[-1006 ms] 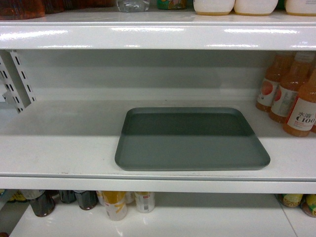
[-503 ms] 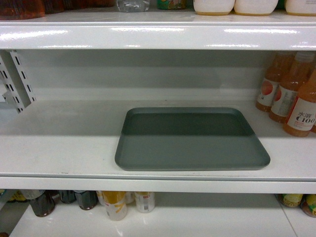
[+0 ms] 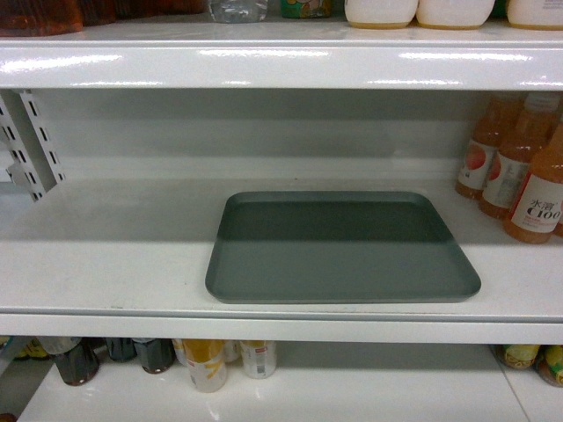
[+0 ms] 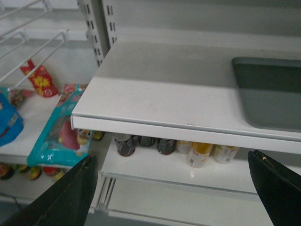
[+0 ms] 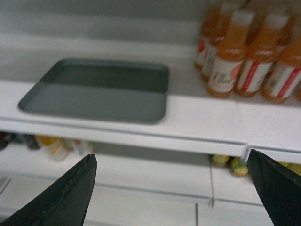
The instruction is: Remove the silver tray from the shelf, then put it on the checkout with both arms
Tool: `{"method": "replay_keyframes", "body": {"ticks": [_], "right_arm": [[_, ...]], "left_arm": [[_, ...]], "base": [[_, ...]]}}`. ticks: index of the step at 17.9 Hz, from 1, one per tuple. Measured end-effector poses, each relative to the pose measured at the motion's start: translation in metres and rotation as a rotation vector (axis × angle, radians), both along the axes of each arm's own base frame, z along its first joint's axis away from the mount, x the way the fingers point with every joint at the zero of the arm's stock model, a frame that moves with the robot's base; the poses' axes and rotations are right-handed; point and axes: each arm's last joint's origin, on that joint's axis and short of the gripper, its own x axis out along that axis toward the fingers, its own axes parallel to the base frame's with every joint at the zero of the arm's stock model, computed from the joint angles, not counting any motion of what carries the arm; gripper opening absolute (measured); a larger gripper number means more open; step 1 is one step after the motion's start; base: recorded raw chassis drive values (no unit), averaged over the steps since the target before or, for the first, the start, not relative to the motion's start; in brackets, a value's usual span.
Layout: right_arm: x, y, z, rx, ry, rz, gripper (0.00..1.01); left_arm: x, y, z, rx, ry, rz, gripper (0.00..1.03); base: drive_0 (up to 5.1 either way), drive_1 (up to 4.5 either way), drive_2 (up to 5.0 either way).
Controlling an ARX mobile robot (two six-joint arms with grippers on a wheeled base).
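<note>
Nothing moved; both fingers [image 4: 70,197] spread, empty

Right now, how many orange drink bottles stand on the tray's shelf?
4 clearly in the right wrist view, right of the silver tray: front ones, one behind. The cluster runs past the frame edge, so more may be hidden.

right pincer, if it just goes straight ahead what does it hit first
Probably the rounded front edge of the shelf, right of the silver tray. The open right pincer sits slightly below it, so depth is uncertain.
</note>
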Motion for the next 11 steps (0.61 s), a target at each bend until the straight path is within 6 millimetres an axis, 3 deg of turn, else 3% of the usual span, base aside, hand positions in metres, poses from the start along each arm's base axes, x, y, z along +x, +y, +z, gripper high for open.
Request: {"method": "replay_keyframes", "body": {"ticks": [2, 4, 6, 8, 11], "right_arm": [[0.020, 0.005, -0.005, -0.015, 0.083, 0.068, 0.98], [0.047, 0.012, -0.015, -0.029, 0.171, 0.095, 0.98], [0.068, 0.017, -0.017, -0.033, 0.185, 0.114, 0.98], [0.102, 0.022, -0.023, -0.024, 0.213, 0.113, 0.98], [0.135, 0.028, -0.034, -0.002, 0.273, 0.111, 0.98]], "left_arm": [[0.033, -0.005, -0.003, -0.026, 0.090, 0.015, 0.98], [0.077, -0.019, -0.022, -0.075, 0.201, -0.146, 0.98], [0.106, -0.024, -0.030, -0.080, 0.224, -0.180, 0.98], [0.146, -0.030, -0.053, -0.093, 0.299, -0.201, 0.98], [0.174, -0.033, -0.075, -0.095, 0.366, -0.202, 0.98]], "base": [[0.0, 0.00, 0.0], [0.0, 0.00, 0.0], [0.0, 0.00, 0.0], [0.0, 0.00, 0.0], [0.0, 0.00, 0.0]]}}
